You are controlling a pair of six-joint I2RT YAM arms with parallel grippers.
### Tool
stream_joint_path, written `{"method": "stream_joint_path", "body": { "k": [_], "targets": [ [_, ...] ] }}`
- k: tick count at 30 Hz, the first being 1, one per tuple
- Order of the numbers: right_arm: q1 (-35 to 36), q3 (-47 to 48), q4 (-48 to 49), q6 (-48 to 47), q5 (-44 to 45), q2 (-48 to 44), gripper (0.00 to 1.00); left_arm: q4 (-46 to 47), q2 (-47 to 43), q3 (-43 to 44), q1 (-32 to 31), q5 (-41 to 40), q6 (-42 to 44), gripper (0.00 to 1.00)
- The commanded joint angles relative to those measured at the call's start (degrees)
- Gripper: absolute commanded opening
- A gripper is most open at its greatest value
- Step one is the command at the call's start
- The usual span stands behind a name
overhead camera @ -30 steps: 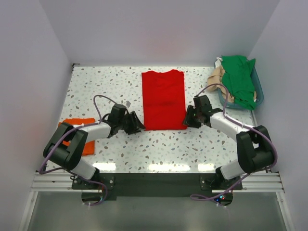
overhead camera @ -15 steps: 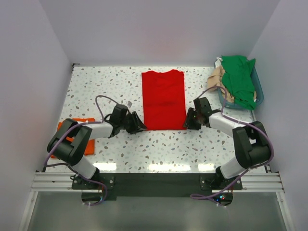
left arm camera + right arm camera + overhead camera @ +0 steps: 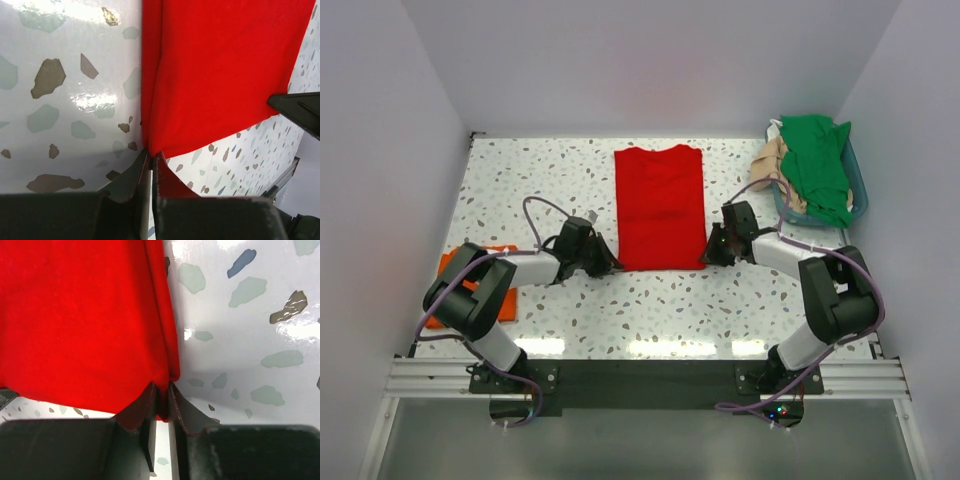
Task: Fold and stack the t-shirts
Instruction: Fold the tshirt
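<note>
Left wrist: hand (image 3: 152, 156) tight on tee (image 3: 220, 70)

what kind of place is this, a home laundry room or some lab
Probably a robot lab test cell, not a home: plain white walls box in a speckled table, the left arm and right arm are mounted by a metal rail, and a red t-shirt lies staged for folding.

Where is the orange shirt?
In the top view, the orange shirt lies at the table's left edge, partly under the left arm, left of the red shirt.
</note>
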Motion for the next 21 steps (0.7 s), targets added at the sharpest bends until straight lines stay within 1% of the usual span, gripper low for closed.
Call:
{"method": "stream_joint_path", "body": {
  "k": [1, 2, 6, 13, 14, 16, 17, 19, 20, 21],
  "targets": [
    [-0.09, -0.43, -0.76, -0.74, -0.33, -1.21, 0.14, -4.18, -2.52, 1.43, -0.31, -3.94, 0.24, 0.02],
    [-0.18, -0.69, -1.03, -0.74, -0.77, -1.83, 0.10, -5.23, -4.09, 1.26, -0.31, -4.64, 0.24, 0.01],
    [-0.09, -2.18, -2.26, -0.83, -2.53, -5.87, 0.01, -6.03, -8.58, -0.76, -0.39, -4.91, -0.37, 0.00],
    [-0.09, -7.63, -5.07, -0.48, -6.13, -15.62, 0.00, -8.84, -19.03, -7.69, -2.15, -6.32, -1.52, 0.00],
    [0.00, -9.46, -5.42, -0.39, -6.57, -18.50, 0.00, -9.20, -21.83, -8.58, -2.50, -6.49, -1.78, 0.00],
    [-0.09, -11.67, -6.39, -0.13, -7.71, -21.59, 0.00, -10.51, -24.83, -11.39, -3.99, -7.37, -2.31, 0.00],
    [-0.09, -13.59, -7.00, 0.05, -7.89, -23.35, 0.00, -11.04, -27.98, -12.18, -4.70, -7.81, -2.48, 0.00],
    [-0.09, -15.80, -8.84, 0.57, -8.68, -29.06, 0.00, -13.66, -31.25, -14.55, -6.80, -8.69, -3.27, 0.00],
    [-0.09, -17.72, -9.55, 0.75, -9.03, -30.99, 0.00, -14.55, -34.57, -15.35, -7.59, -9.82, -3.71, 0.00],
    [-0.09, -18.70, -10.25, 1.10, -9.38, -35.28, 0.00, -15.34, -36.34, -16.05, -8.30, -10.62, -4.15, 0.00]
  ]
}}
